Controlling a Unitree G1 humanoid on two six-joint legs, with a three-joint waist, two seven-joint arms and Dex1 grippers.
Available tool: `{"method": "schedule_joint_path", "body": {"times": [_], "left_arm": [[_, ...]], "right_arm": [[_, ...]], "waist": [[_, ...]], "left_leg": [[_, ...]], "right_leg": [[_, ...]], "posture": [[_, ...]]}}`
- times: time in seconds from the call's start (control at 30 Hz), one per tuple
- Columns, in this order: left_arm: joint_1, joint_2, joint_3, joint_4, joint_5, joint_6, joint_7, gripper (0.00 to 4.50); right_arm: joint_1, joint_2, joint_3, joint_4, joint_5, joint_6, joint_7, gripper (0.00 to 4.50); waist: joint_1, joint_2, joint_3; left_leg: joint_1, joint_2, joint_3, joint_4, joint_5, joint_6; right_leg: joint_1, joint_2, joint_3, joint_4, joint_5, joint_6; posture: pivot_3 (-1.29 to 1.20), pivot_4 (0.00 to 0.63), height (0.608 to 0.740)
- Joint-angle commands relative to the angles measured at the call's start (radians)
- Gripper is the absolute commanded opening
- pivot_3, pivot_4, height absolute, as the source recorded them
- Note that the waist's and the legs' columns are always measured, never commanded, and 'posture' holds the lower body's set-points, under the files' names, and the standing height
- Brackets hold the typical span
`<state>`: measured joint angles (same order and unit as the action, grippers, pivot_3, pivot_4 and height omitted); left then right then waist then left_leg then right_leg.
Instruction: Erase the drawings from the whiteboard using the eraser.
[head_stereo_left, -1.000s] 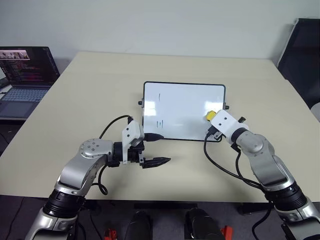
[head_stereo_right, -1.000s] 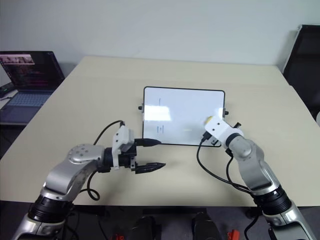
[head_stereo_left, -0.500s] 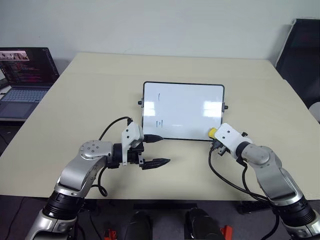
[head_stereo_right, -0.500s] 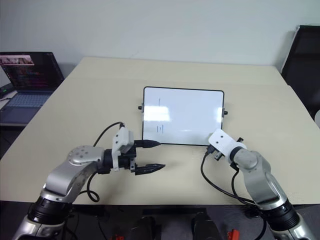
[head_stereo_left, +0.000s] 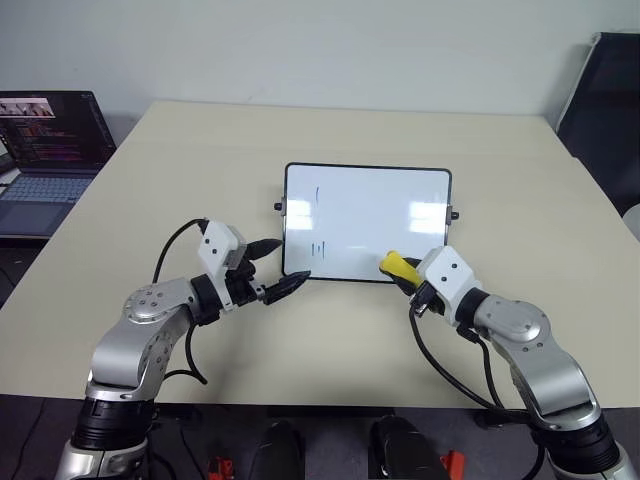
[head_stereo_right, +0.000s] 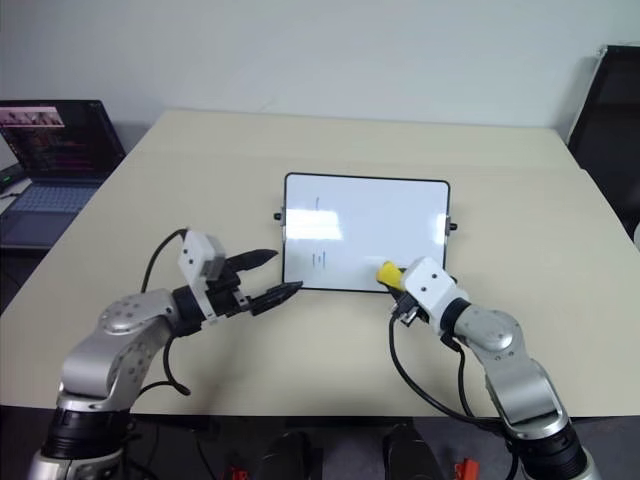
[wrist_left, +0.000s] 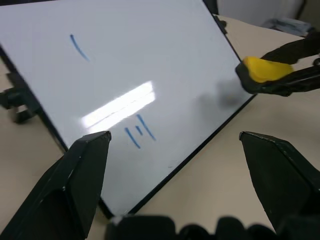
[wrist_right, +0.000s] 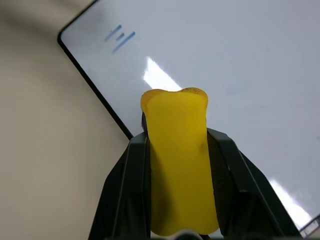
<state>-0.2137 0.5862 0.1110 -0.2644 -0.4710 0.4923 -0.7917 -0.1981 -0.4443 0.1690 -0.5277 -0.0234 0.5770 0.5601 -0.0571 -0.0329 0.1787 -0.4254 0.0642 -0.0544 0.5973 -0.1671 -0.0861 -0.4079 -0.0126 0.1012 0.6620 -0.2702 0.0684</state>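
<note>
The big beige rectangular table (head_stereo_left: 150, 200) carries the whiteboard. On it stands the glossy white rectangular whiteboard w/ thin black frame (head_stereo_left: 366, 190), tilted back, long axis running across your view, near edge facing you. A dark open laptop (head_stereo_left: 45, 150) sits well apart off the table's far left.

Your right gripper (head_stereo_left: 405, 272) pinches the small bright yellow oblong eraser (head_stereo_left: 397, 265), over the board's near edge, right of centre. In the right wrist view the eraser (wrist_right: 180, 165) sticks out along the fingers, long axis in line w/ them, free end aimed toward the board's left half. Can't tell if it touches the surface yet.

Your left gripper (head_stereo_left: 272, 272) is spread wide, holding nothing, tips just beside the board's near-left corner.

Drawings left: a cluster of short blue strokes (head_stereo_left: 317, 249) near the near-left corner, plus a single blue stroke (head_stereo_left: 317, 195) toward the far left.

To do this step well, imo: tip the eraser's dark face flat onto the board, then sweep left along the near edge to the cluster. Steady the corner w/ the left gripper so the board doesn't slide, but keep its tips out of the sweep path.
</note>
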Motion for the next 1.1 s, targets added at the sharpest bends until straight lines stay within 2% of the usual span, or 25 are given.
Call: {"method": "schedule_joint_path", "body": {"times": [0.03,0.27,0.5,0.77,0.93,1.1], "left_arm": [[0.027,0.008,0.063,-0.064,-0.016,0.0,0.044,4.5],[0.057,0.009,0.104,-0.133,-0.024,0.053,0.132,4.5],[-0.008,0.018,0.107,-0.162,-0.021,0.106,0.197,4.5],[-0.085,0.023,0.07,-0.15,-0.008,0.145,0.201,4.5],[-0.11,0.033,0.06,-0.106,0.006,0.132,0.176,4.5],[-0.119,0.032,0.048,-0.053,0.027,0.098,0.16,4.5]], "right_arm": [[-0.046,0.033,-0.051,0.012,0.042,-0.047,-0.024,1.17],[-0.073,0.034,-0.077,0.1,0.097,-0.106,0.005,1.17],[-0.108,0.042,-0.073,0.157,0.111,-0.147,0.004,1.17],[-0.148,0.04,-0.03,0.178,0.076,-0.15,-0.005,1.17],[-0.306,0.068,0.037,0.258,0.024,-0.11,-0.025,1.17],[-0.504,0.123,0.107,0.434,-0.021,-0.098,-0.014,1.17]], "waist": [[-0.001,0.0,0.0],[0.003,0.0,0.0],[0.001,0.0,0.0],[0.001,0.0,0.0],[-0.007,0.0,0.0],[-0.005,0.0,0.0]], "left_leg": [[0.0,0.0,0.0,0.0,0.0,0.0],[0.0,0.0,0.0,0.001,0.0,0.0],[0.0,0.0,0.0,0.001,0.0,0.0],[0.0,0.0,0.0,0.001,0.0,0.0],[0.001,0.0,0.0,0.002,0.0,0.0],[0.001,0.0,-0.001,0.001,0.0,0.0]], "right_leg": [[0.0,0.0,0.0,0.0,0.0,0.0],[0.001,0.0,0.0,0.0,0.001,-0.001],[0.001,0.0,0.0,0.0,0.001,-0.001],[0.001,0.0,0.0,0.0,0.001,0.0],[0.001,0.0,0.0,0.001,0.001,-0.001],[0.001,0.001,0.0,0.001,0.002,0.001]], "posture": [[0.0,0.15,0.74],[0.0,0.15,0.74],[0.0,0.15,0.74],[0.0,0.15,0.74],[0.0,0.15,0.74],[0.0,0.15,0.74]]}}
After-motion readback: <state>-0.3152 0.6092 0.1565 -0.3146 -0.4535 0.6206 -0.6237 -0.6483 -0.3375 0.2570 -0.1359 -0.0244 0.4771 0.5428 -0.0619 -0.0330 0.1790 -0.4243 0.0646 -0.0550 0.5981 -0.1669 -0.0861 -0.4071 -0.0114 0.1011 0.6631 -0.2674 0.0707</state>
